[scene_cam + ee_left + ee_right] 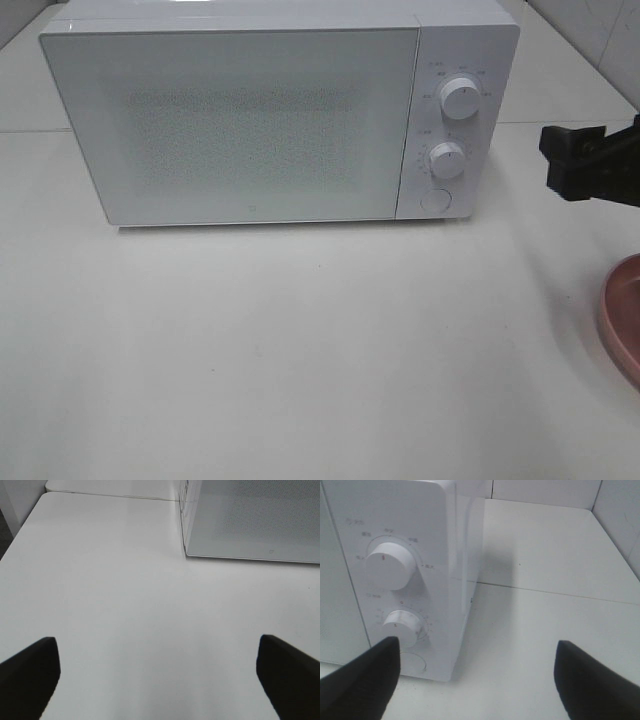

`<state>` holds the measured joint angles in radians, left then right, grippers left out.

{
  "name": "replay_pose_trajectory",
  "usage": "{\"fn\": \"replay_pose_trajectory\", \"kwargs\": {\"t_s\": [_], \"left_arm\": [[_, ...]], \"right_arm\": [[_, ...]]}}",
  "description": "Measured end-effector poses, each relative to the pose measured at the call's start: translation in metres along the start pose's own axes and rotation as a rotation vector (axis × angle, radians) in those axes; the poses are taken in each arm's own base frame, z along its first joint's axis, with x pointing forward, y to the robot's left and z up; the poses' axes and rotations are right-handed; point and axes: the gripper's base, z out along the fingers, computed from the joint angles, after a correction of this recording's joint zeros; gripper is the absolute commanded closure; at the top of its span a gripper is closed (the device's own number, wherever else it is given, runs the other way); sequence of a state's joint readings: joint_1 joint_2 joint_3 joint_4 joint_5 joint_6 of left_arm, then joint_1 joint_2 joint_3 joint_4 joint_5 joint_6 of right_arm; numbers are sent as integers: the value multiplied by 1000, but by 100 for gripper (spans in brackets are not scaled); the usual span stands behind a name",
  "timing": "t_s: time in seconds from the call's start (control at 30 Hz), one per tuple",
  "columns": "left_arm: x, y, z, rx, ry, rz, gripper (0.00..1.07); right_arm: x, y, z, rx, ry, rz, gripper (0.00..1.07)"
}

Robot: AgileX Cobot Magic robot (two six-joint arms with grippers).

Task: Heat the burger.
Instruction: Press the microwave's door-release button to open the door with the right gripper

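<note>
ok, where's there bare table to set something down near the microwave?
Biggest free patch: table in front of the microwave door, down to the near edge. Another to the microwave's left. Crowded on the right: pink plate at the view's edge, right gripper, jaws open, beside the knobs.

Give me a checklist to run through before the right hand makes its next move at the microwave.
1. microwave door shut: ok, it sits flush with the front.
2. burger inside: cannot tell. It shows in no view, and the door window reveals nothing.
3. right hand open and empty: ok, it faces the control panel.
4. lower knob untouched: ok, the exterior high view shows the right hand off to the side of the microwave.
5. left hand open and clear of the door: ok, it is above bare table.
6. pink plate out of the arm's way: cannot tell, only its edge shows.
</note>
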<state>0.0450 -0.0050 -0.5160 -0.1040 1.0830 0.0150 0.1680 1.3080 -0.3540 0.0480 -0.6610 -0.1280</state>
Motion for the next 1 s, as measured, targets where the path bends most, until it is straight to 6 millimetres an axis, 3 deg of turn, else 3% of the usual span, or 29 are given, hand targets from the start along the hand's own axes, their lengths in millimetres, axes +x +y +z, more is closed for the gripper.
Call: {"fn": "replay_pose_trajectory", "kwargs": {"t_s": [0.67,1.0], "left_arm": [[0,0,0,0,0,0,7],[0,0,0,0,0,0,7]], "right_arm": [[21,70,12,-69,1,-50,31],[31,78,10,43,35,64,32]]}}
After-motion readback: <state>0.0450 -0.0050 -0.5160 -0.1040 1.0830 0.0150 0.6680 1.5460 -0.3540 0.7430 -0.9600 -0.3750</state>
